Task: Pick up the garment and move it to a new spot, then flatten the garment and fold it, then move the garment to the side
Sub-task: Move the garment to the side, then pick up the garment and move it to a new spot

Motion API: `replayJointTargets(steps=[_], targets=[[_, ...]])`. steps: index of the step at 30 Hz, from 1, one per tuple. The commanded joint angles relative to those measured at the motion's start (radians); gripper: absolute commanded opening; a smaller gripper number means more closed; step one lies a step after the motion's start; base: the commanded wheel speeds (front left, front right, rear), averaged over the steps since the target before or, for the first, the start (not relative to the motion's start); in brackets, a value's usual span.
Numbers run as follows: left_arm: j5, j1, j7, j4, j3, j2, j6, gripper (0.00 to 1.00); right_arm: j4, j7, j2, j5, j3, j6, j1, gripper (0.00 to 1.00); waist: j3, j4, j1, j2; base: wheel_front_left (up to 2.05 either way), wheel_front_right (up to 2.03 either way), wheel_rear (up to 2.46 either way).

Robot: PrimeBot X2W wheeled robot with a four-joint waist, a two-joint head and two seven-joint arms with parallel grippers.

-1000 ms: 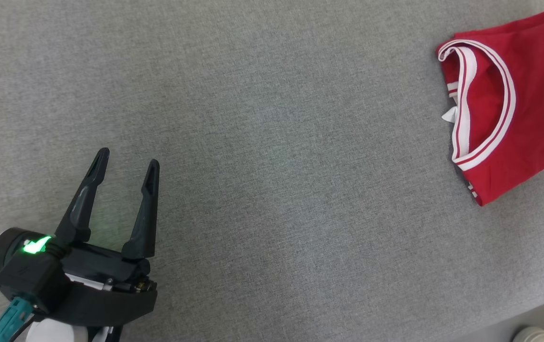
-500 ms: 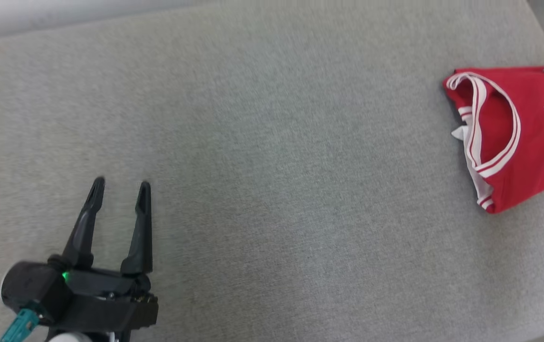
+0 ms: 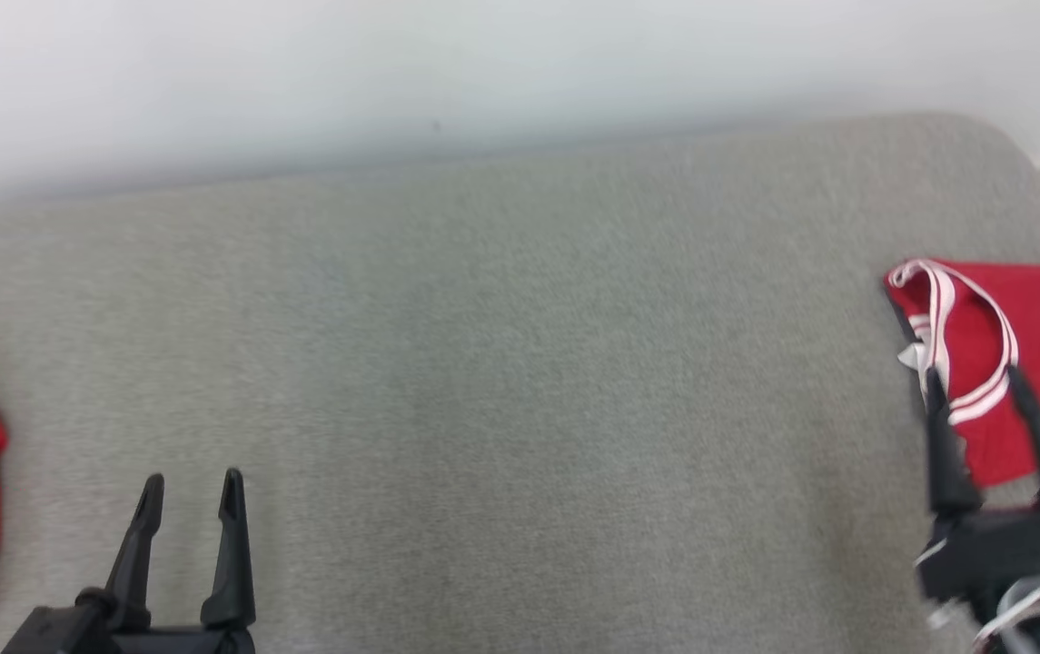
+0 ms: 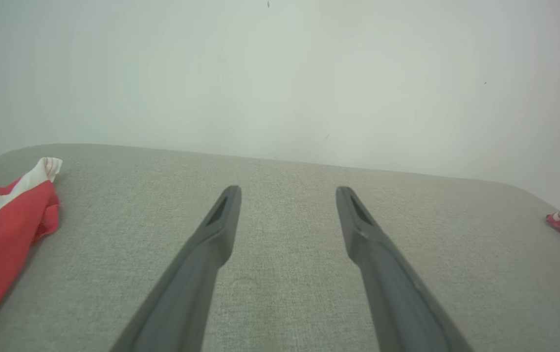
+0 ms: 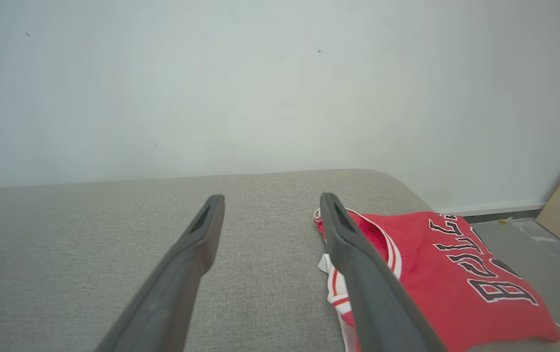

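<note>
**Folded red jersey just beyond the right pincer's tips**

A red sleeveless jersey (image 3: 1028, 354) is seen folded into a flat, compact packet. Its white-and-red striped neckline is turned toward the gap of the right pincer (image 3: 974, 374), and a small white tag shows at that edge. Black, white-edged lettering is carried on the upper face, on the side away from the pincer. In the wrist view it is found beside the outer finger, partly hidden behind it. It is not touched
</note>
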Motion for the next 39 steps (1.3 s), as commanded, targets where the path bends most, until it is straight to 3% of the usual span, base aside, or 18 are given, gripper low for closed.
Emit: replayJointTargets(steps=[1, 7, 12, 20, 39], targets=[[0.009, 0.017, 0.000, 0.007, 0.006, -0.004, 0.004, 1.00, -0.008, -0.015, 0.025, -0.007, 0.003, -0.002, 0.028, 1.00, -0.086, 0.072, 0.0003, 0.0002, 0.00, 0.00, 0.00], [0.033, 0.058, 0.000, 0.061, 0.017, -0.008, 0.003, 1.00, 0.020, -0.077, 0.104, -0.027, 0.044, -0.002, 0.139, 1.00, -0.150, 0.091, 0.0003, 0.0002, 0.00, 0.00, 0.00], [0.039, 0.081, 0.000, 0.089, 0.008, -0.010, 0.002, 1.00, 0.085, -0.105, 0.134, 0.014, 0.046, -0.002, 0.174, 1.00, -0.183, 0.105, 0.0003, 0.0002, 0.00, 0.00, 0.00], [0.034, 0.086, 0.000, 0.104, 0.007, -0.013, 0.002, 1.00, 0.145, -0.129, 0.146, 0.027, 0.057, -0.002, 0.159, 1.00, -0.184, 0.109, 0.0003, 0.0002, 0.00, 0.00, 0.00], [0.025, 0.062, 0.000, 0.099, -0.012, -0.013, 0.001, 1.00, 0.144, -0.135, 0.149, 0.020, 0.054, -0.002, 0.159, 1.00, -0.160, 0.131, 0.0003, 0.0002, 0.00, 0.00, 0.00]])
